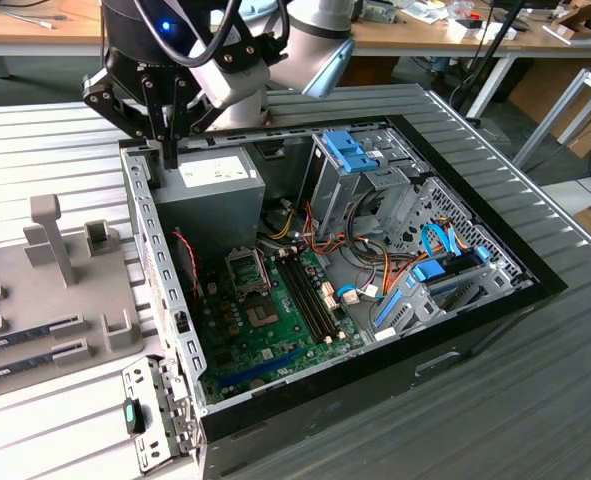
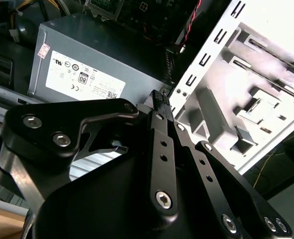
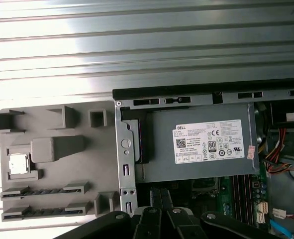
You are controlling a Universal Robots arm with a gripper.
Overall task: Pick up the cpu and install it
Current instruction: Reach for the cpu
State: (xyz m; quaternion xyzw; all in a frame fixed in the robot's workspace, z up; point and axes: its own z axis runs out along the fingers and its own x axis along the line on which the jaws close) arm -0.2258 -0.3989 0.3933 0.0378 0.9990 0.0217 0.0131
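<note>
End effector (image 1: 170, 150) clenched, fingers (image 2: 161, 144) drawn together to one tip and nothing between them. In the exterior view it hangs from the arm (image 1: 315, 35) with the fingers pointing down, over the corner of the open case (image 1: 160, 270), just beside the power supply (image 1: 205, 185). In the second wrist view the tip of the end effector (image 2: 160, 97) lies over the case's perforated metal flange, between the power supply (image 2: 87, 64) and the grey fixture (image 2: 256, 99). Cpu (image 3: 18, 164) not grasped: it lies flat, silver top up, in a square pocket of the fixture (image 3: 62, 149), outside the case and well apart from the end effector. Two long slots (image 3: 42, 191) of the fixture run just beside that pocket. The fixture (image 1: 75, 300) sits on the ribbed metal worktop (image 1: 475, 400), touching or just beside the case wall on the exterior view's left. Inside the case the green motherboard (image 1: 265, 330) lies flat, with the black square socket (image 1: 245, 268) near the power supply; no chip top seen in it. The first wrist view looks down on the power supply (image 3: 201, 144) and the case rim (image 3: 186, 94), with the ribbed worktop (image 3: 137, 40) beyond.
</note>
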